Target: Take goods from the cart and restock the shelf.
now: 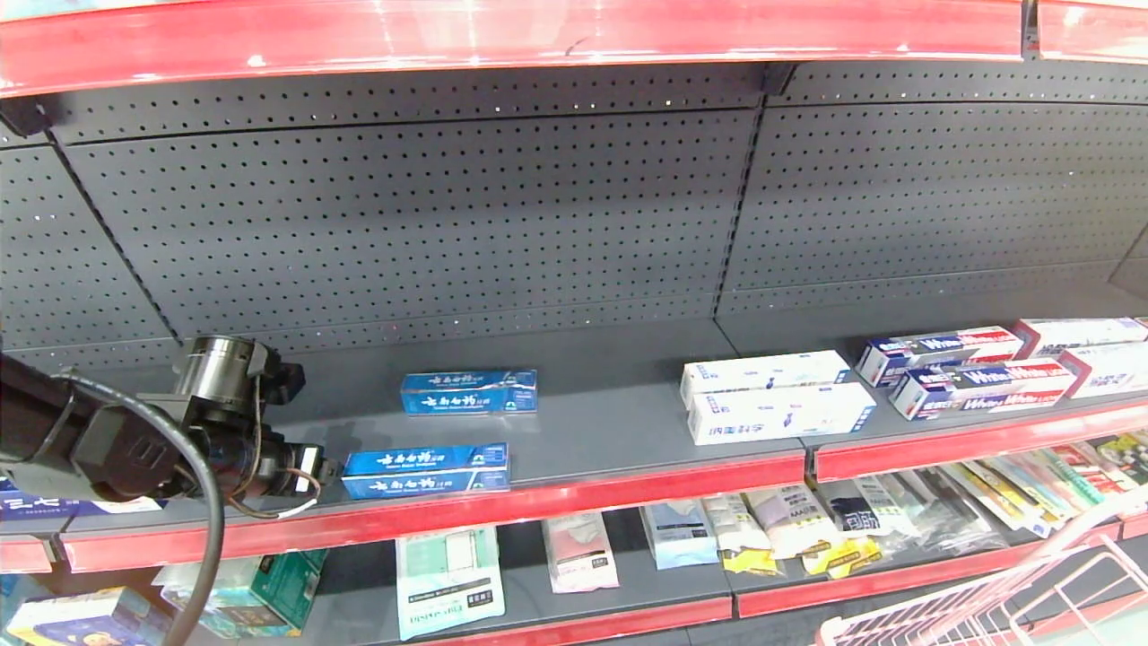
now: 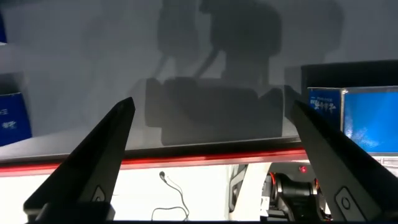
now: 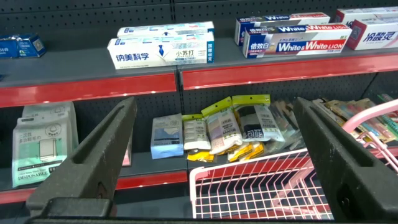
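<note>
Two blue toothpaste boxes lie on the grey shelf (image 1: 619,422), one at the back (image 1: 468,391) and one at the front edge (image 1: 426,469). My left gripper (image 2: 211,106) is open and holds nothing. It hovers at the shelf's red front lip, just left of the front blue box (image 2: 367,118). My right gripper (image 3: 214,102) is also open with nothing in it, above the pink wire cart (image 3: 261,186) and facing the shelf. The cart (image 1: 987,601) stands at the lower right.
Two white boxes (image 1: 778,395) lie mid-shelf, and red, white and blue boxes (image 1: 982,386) lie further right. Several hanging packets (image 1: 807,529) fill the lower shelf. Another boxed item (image 1: 36,507) sits at the far left. A red shelf (image 1: 538,36) runs overhead.
</note>
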Controlling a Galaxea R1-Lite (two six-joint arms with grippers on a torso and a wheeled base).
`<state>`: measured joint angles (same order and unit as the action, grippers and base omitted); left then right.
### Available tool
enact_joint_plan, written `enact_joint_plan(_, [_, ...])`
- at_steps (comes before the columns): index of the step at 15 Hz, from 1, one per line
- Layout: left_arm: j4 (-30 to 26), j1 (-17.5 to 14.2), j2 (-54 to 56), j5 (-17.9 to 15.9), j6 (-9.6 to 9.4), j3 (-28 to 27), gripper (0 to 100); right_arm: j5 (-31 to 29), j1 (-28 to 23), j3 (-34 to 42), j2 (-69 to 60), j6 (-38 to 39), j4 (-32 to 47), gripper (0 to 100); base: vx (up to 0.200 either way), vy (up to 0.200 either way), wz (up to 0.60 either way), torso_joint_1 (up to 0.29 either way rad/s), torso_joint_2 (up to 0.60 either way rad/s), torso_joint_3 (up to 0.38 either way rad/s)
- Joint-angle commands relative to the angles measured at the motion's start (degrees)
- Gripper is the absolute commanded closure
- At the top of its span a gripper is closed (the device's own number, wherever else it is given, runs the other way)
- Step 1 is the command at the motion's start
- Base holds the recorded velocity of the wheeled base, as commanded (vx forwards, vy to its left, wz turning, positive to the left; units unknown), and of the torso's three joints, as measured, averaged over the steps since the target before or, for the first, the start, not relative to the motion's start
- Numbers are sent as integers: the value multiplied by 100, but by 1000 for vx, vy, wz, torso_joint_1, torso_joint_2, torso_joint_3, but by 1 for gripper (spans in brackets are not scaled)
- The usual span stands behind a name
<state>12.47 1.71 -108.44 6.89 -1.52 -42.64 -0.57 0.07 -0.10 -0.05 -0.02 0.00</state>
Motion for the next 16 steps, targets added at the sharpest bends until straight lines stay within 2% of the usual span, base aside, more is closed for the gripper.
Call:
enact_joint_plan(1, [1,49,-55,-3,3,-34,0,-4,1,1,5,-6,0,0,0,0,0,0,0,0])
enact_joint_plan(10, [-8,-83,-116,-12,-32,-245,0,-4,1,1,5,-6,0,0,0,0,0,0,0,0])
enact_joint_plan(16, [1,67,-275,-12,-32,-288,0,5,1,1,5,-6,0,0,0,0,0,0,0,0])
